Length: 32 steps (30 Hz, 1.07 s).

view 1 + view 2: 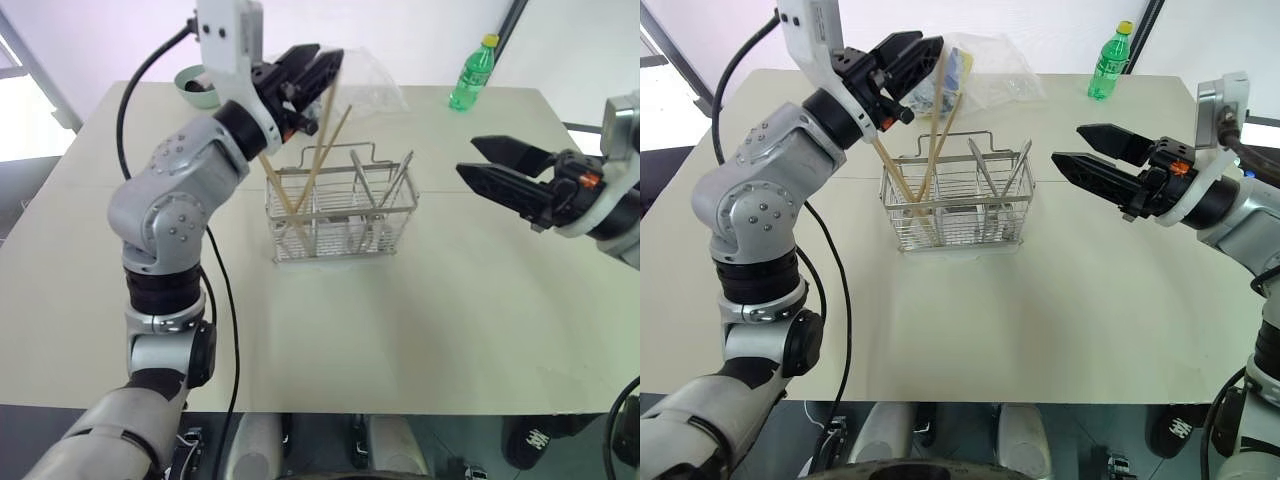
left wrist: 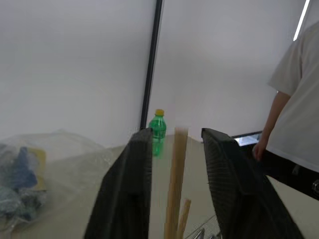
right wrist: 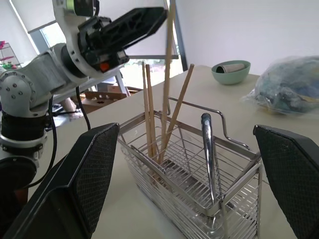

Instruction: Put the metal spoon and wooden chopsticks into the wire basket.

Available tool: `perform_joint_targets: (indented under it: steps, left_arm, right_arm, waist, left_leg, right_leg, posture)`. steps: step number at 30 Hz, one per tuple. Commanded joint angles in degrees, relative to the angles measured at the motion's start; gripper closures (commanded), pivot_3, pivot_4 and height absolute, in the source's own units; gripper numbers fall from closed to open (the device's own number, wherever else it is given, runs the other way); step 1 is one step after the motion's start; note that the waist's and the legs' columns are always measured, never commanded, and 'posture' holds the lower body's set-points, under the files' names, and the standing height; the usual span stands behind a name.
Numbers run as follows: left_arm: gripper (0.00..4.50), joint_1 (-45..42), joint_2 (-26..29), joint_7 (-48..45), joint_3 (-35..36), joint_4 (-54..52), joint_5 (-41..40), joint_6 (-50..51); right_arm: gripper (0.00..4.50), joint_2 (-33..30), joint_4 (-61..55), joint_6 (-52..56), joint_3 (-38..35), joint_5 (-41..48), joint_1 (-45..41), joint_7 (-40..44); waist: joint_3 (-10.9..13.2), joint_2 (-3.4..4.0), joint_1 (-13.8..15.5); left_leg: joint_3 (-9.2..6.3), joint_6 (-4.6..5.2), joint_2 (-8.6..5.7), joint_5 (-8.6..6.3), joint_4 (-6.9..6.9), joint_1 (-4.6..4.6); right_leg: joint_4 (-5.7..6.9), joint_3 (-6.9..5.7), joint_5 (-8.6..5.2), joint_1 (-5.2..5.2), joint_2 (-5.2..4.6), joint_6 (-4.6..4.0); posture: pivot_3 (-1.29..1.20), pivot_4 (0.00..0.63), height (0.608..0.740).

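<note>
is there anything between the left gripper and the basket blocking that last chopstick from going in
Nothing visible does. The chopstick between the left gripper fingers already reaches down into the wire basket, beside the other chopsticks.

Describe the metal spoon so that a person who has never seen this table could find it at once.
In the middle of the pale table stands a silver wire basket. The metal spoon stands in the basket's end compartment nearest the right gripper, handle up, leaning on the rim. It is shiny silver, while the wooden chopsticks at the other end are pale tan and reach much higher.
</note>
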Motion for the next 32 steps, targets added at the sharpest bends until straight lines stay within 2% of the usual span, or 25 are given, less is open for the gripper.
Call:
perform_joint_targets:
  steps: [1, 3, 6, 8, 12, 15, 19, 22, 27, 32]
  left_arm:
    - [0.88, -0.4, -0.3, 0.2, 1.0, -3.7, -0.6, -2.0]
    - [0.06, -0.3, -0.1, 0.7, 1.5, -4.3, -0.5, -2.2]
    - [0.06, -1.4, 1.5, 0.7, 3.7, -3.9, -1.0, -2.1]
    - [0.06, -3.3, 4.6, -0.6, 5.8, -2.0, -1.8, -1.1]
    - [0.06, -5.3, 17.0, -12.8, 9.8, 2.5, -6.7, 1.4]
    - [0.06, -4.1, 26.3, -22.0, 9.6, 5.2, -4.6, -2.1]
    - [0.06, 4.3, 38.4, -39.9, 9.3, 5.0, -5.5, -4.5]
    - [0.06, 12.2, 44.8, -49.4, 9.7, 4.5, -5.7, -5.8]
    - [0.06, 17.1, 47.7, -52.7, 9.9, 5.4, -3.9, -7.7]
    - [0.06, 17.3, 47.9, -53.2, 9.8, 5.2, -3.4, -8.5]
  right_arm:
    - [0.06, -0.7, -0.9, -0.4, -2.0, 1.2, -0.8, 0.2]
    - [0.06, -0.8, -0.6, -0.5, -1.9, 0.9, -1.0, 0.4]
    - [0.06, -0.9, 0.0, -0.8, -1.6, 0.1, -0.9, 1.2]
    - [0.06, -1.2, 0.5, -1.1, -1.3, -0.8, -0.7, 2.0]
    - [0.06, -2.5, 1.4, -1.8, -0.8, -3.2, 0.0, 5.2]
    - [0.06, -3.7, 1.8, -2.6, -0.5, -5.2, 1.3, 8.3]
    - [0.06, -4.8, 1.7, -3.3, -0.6, -6.8, 3.3, 12.2]
    - [0.06, -5.2, 1.0, -3.5, -0.8, -7.1, 4.5, 14.4]
    - [0.06, -5.1, -0.1, -3.5, -0.7, -7.0, 5.2, 15.7]
    - [0.06, -5.3, -0.7, -3.4, -0.5, -6.7, 4.8, 17.2]
  waist:
    - [0.0, 0.0, 0.0]
    - [0.0, 0.0, 0.0]
    - [0.0, 0.0, 0.0]
    - [0.0, 0.0, -0.1]
    - [0.0, 0.01, -0.4]
    - [0.0, 0.02, -0.3]
    - [0.0, 0.05, -0.1]
    - [0.0, 0.04, -0.1]
    - [0.0, 0.04, 0.0]
    - [0.0, 0.04, -0.1]
  left_leg:
    - [0.0, 0.01, 0.0, -0.01, 0.0, 0.0]
    - [0.0, 0.02, 0.0, -0.01, 0.0, 0.0]
    - [0.0, 0.05, 0.0, -0.03, 0.0, 0.01]
    - [-0.01, 0.04, 0.0, -0.02, 0.0, 0.01]
    - [0.01, 0.04, 0.03, -0.02, -0.02, 0.02]
    - [0.03, -0.01, 0.06, 0.0, -0.04, 0.02]
    - [0.17, -0.01, 0.06, 0.0, -0.04, 0.02]
    - [0.22, 0.01, 0.13, -0.01, -0.05, 0.03]
    - [0.19, 0.14, 0.27, -0.09, -0.05, 0.0]
    - [0.19, 0.15, 0.29, -0.1, -0.05, 0.01]
  right_leg:
    - [0.0, 0.0, 0.0, 0.0, 0.0, 0.0]
    - [0.0, 0.0, 0.0, 0.01, 0.0, 0.0]
    - [0.0, 0.0, 0.0, 0.0, 0.0, 0.0]
    - [0.0, 0.0, 0.0, 0.0, 0.01, 0.0]
    - [0.01, 0.0, 0.0, -0.03, 0.07, 0.0]
    - [-0.02, -0.01, -0.01, -0.03, 0.11, 0.0]
    - [-0.07, -0.01, -0.01, 0.0, 0.1, -0.01]
    - [-0.08, -0.01, -0.01, -0.01, 0.1, -0.02]
    - [-0.09, -0.03, -0.01, 0.0, 0.11, -0.02]
    - [-0.09, -0.02, -0.01, -0.01, 0.14, -0.02]
  posture:
    - [0.0, 0.15, 0.722]
    - [0.0, 0.15, 0.722]
    - [0.0, 0.15, 0.722]
    - [0.0, 0.15, 0.722]
    - [0.0, 0.15, 0.722]
    - [0.0, 0.15, 0.722]
    - [0.0, 0.15, 0.722]
    - [0.0, 0.15, 0.722]
    - [0.0, 0.15, 0.722]
    - [0.0, 0.15, 0.722]
